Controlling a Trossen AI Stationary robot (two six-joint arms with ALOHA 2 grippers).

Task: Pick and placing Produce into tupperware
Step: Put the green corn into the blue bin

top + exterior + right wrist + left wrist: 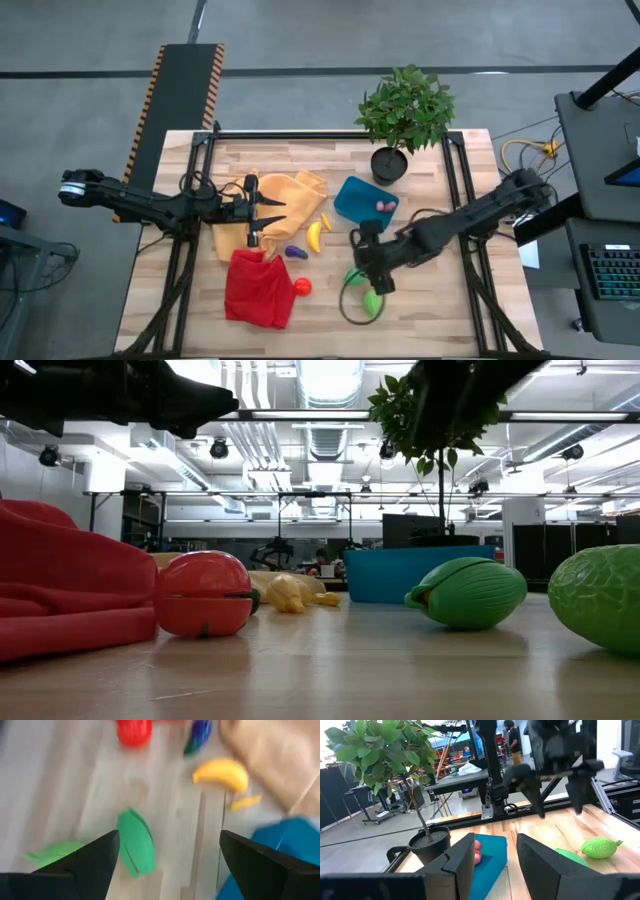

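The blue-teal tupperware (358,196) sits at the table's middle far side, with tiny pink pieces (385,205) inside. The yellow banana (314,236), purple piece (295,252), red round one (302,287) and two green ovals (355,277) (372,300) lie on the wood. My right gripper (368,266) hovers open and empty above the green ovals; in the right wrist view one oval (135,840) lies ahead between the spread fingers. My left gripper (278,213) is open and empty over the yellow-orange cloth (300,190), pointing toward the tupperware (490,860).
A black plant pot (390,163) with a leafy plant stands just beyond the tupperware. A red cloth (258,288) lies at the near left beside the red round one. A dark cable loop (345,305) hangs from my right arm above the near green oval. Black frame rails run along the table's edges.
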